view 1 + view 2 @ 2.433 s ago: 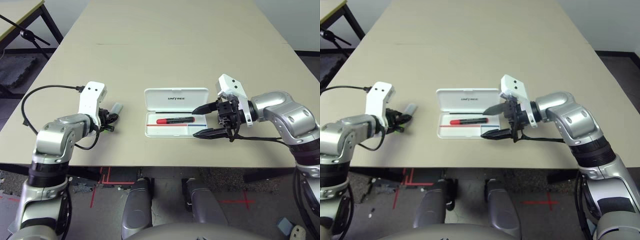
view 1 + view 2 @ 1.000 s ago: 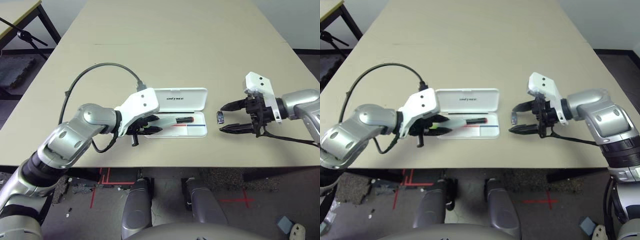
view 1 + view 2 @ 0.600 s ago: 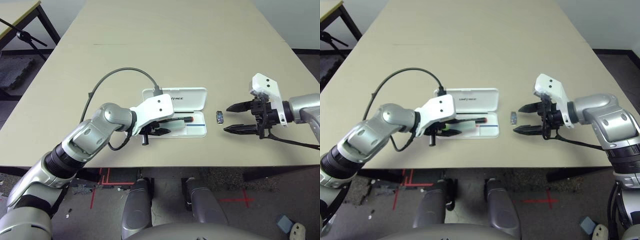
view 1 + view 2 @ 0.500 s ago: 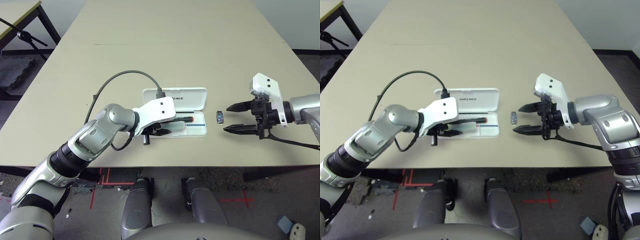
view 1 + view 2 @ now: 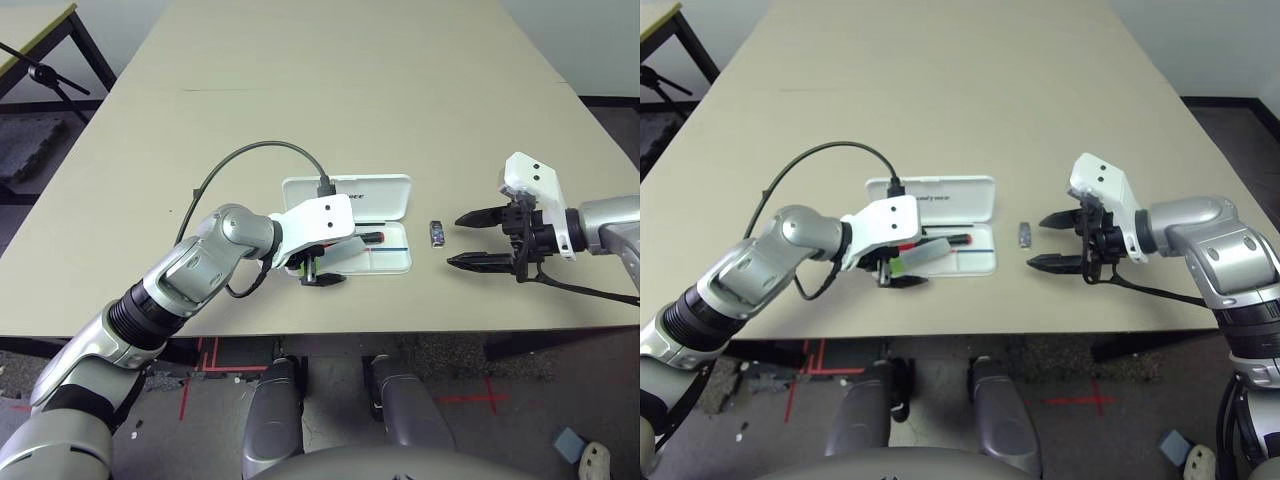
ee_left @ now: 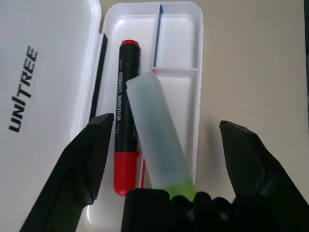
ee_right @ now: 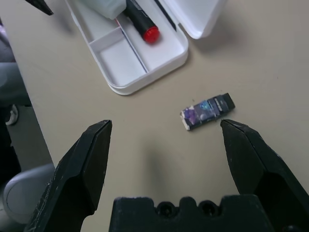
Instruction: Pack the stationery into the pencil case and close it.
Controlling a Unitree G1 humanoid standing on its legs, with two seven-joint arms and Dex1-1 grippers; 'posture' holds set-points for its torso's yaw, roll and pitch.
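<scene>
The white pencil case [image 5: 395, 266] lies open near the table's front edge, its lid [image 6: 43, 72] flat behind the tray. A red marker [image 6: 126, 111] lies in the tray. The lime-green highlighter [image 6: 159, 140] rests slantwise beside it, pale cap over the tray. My left gripper [image 6: 165, 122] is open around the highlighter, and neither finger touches it. A tiny dark block [image 7: 207, 111] lies on the table just right of the case. My right gripper [image 5: 455, 240] hovers open a little to the right of the block, holding nothing.
A black cable [image 5: 240, 160] arcs from my left wrist above the table left of the case. The case sits close to the table's front edge [image 5: 400, 330]. Bare tabletop stretches behind it. Another table with a black stand [image 5: 40, 60] is at the far left.
My left gripper has opened and let go of the highlighter, which now lies in the case's tray. The right gripper has stayed open but has moved right, away from the case.
</scene>
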